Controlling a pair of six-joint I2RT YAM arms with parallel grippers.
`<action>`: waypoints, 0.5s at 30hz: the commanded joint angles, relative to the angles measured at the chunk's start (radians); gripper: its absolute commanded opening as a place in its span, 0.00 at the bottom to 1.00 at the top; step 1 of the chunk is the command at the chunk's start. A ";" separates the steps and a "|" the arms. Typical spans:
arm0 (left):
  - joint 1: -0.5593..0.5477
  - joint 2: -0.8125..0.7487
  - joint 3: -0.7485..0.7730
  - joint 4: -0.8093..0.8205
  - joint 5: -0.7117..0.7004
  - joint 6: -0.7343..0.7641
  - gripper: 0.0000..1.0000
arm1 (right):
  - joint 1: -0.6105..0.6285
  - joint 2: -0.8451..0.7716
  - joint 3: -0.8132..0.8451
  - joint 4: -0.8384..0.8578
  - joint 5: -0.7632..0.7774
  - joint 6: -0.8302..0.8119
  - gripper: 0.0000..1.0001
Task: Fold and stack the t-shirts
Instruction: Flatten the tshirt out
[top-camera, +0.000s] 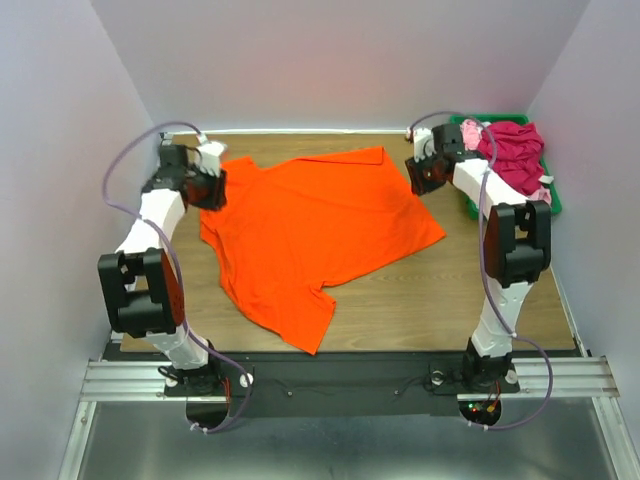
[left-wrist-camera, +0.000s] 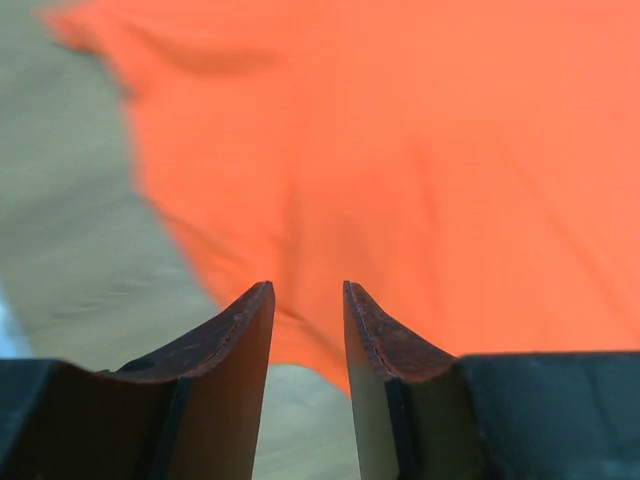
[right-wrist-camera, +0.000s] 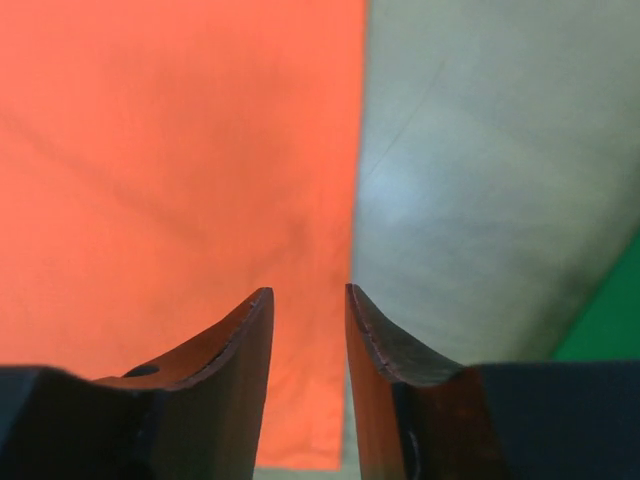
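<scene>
Nothing folded yet: the orange t-shirt (top-camera: 315, 230) lies spread flat, my left gripper (left-wrist-camera: 307, 290) over its left edge, my right gripper (right-wrist-camera: 308, 292) over its right, both slightly parted, empty; the magenta t-shirt (top-camera: 515, 150) sits in the green bin (top-camera: 554, 198) right of it

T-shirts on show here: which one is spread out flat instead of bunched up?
The bright orange cloth t-shirt, spread across the wooden table. The magenta shirt and the pale pink shirt lie crumpled in the green plastic bin.
</scene>
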 joint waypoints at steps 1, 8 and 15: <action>-0.098 -0.047 -0.189 -0.099 0.026 0.071 0.44 | 0.005 0.027 -0.091 -0.109 -0.018 -0.059 0.38; -0.155 -0.096 -0.331 -0.159 -0.054 0.134 0.43 | 0.006 0.075 -0.190 -0.113 0.025 -0.090 0.29; -0.155 -0.027 -0.368 -0.154 -0.233 0.206 0.42 | 0.006 0.003 -0.369 -0.132 0.087 -0.125 0.26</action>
